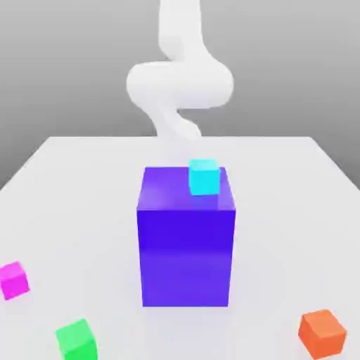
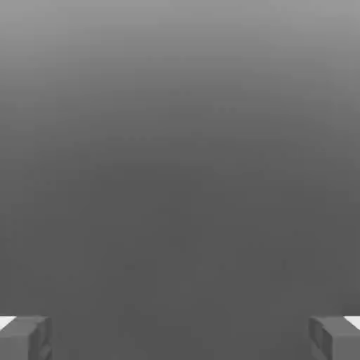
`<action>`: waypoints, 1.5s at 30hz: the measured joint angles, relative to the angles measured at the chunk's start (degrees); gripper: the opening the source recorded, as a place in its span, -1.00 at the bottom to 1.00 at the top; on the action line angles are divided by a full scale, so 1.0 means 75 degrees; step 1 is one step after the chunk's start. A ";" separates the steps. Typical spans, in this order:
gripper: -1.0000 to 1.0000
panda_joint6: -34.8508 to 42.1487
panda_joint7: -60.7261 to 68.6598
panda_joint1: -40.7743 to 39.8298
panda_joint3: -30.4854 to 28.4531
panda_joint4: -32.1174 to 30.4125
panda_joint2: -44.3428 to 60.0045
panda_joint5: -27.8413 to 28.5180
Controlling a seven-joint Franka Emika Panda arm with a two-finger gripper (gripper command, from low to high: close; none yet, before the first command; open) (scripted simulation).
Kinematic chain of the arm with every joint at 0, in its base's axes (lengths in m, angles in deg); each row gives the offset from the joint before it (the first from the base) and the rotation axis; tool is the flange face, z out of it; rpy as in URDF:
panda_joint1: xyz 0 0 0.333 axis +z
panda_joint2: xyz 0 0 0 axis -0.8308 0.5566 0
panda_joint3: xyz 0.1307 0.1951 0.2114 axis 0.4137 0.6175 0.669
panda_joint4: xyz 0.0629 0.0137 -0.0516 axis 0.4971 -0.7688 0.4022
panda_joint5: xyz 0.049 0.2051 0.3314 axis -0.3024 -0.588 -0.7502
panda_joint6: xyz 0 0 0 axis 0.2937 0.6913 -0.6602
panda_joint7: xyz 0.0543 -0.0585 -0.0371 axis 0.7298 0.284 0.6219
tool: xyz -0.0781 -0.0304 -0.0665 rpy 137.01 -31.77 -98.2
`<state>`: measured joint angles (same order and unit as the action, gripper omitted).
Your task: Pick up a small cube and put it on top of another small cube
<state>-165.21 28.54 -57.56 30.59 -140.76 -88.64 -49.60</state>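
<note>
The claw (image 2: 180,339) stands wide, its two grey fingertips (image 2: 24,337) far apart with nothing between them, facing blank grey. The small cyan cube (image 1: 204,176) rests on the tall glossy blue block (image 1: 186,239), in front of the white arm (image 1: 179,84); the claw must likely reach toward it.

Cyan cube (image 1: 204,176) upright on purple block (image 1: 185,246); magenta cube (image 1: 14,280), green cube (image 1: 76,339), orange cube (image 1: 323,333) well apart on table.
</note>
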 joint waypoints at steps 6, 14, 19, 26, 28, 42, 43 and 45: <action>0.00 -0.0690 -0.0074 -0.0465 -0.0752 -0.0297 0.1692 -0.0153; 0.00 -0.1585 0.0009 -0.1087 -0.1766 -0.0682 0.3897 -0.0595; 0.00 -0.2129 0.0202 -0.1735 -0.2278 -0.0917 0.5311 -0.1073; 0.00 -0.2895 0.0521 -0.2646 -0.2525 -0.1215 0.7302 -0.1796; 0.00 -0.3244 0.0774 -0.2934 -0.2283 -0.1145 0.7864 -0.2159; -1.00 -0.3454 0.0816 -0.3259 -0.1977 -0.1104 0.8131 -0.2217; -1.00 -0.3261 0.0647 -0.3163 -0.2119 -0.1172 0.7859 -0.1991; -1.00 -0.2854 0.0247 -0.2734 -0.2190 -0.1134 0.7469 -0.1613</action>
<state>-186.62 30.39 -78.06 14.17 -149.27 -32.62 -61.70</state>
